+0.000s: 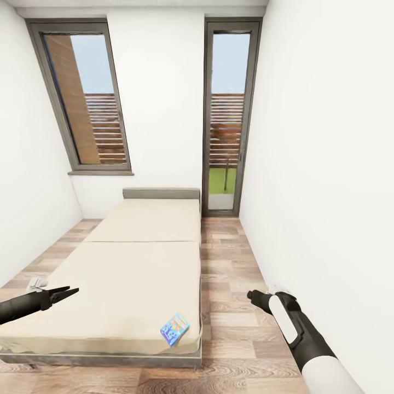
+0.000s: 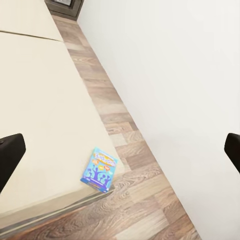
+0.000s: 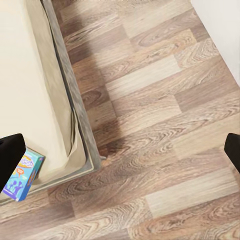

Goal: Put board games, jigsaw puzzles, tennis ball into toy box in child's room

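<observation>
Left black two-finger gripper (image 1: 70, 291) spread wide, empty, over near left edge of low beige-mattress bed (image 1: 126, 273); my right gripper (image 1: 253, 296) fingers apart over plank floor (image 1: 241, 339); small blue cardboard board game (image 1: 174, 329) flat at bed's near right corner; grey-framed window (image 1: 82, 98) beyond.

Blue board game (image 2: 99, 170) cover print too blurred; no readable text.
</observation>
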### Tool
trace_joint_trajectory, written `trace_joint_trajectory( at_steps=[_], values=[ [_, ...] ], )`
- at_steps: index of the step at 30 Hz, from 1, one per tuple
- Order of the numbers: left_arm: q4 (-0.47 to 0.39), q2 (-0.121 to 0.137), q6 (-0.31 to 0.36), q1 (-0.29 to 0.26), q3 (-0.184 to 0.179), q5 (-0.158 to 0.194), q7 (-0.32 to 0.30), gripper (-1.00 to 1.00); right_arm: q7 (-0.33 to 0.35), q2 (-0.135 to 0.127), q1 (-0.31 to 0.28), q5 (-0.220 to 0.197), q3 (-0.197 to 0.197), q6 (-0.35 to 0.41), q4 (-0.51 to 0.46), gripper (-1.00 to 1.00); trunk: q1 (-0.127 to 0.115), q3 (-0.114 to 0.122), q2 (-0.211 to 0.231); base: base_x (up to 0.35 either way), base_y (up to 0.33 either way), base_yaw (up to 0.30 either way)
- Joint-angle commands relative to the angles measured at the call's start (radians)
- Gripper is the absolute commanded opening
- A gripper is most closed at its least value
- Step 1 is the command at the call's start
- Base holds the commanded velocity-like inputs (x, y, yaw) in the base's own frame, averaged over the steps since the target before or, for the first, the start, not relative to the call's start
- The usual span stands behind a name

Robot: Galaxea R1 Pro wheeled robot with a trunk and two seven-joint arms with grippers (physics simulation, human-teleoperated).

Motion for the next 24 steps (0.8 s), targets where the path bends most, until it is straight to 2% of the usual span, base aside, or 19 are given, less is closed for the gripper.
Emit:
trace_joint_trajectory(
  at_steps=[1, 24],
  values=[
    [-0.001, -0.001, 0.011, -0.001, 0.009, -0.01, -0.006, 1.0, -0.008, 0.0, -0.001, -0.01, 0.001, 0.002, -0.002, 1.0, 0.001, -0.002, -0.002, 0.0, 0.0, 0.0],
    [0.0, -0.001, 0.011, -0.002, 0.009, -0.01, -0.006, 1.0, -0.003, 0.0, -0.001, -0.013, -0.001, 0.002, -0.007, 1.0, 0.001, -0.002, -0.002, 0.0, 0.0, 0.0]
  ],
)
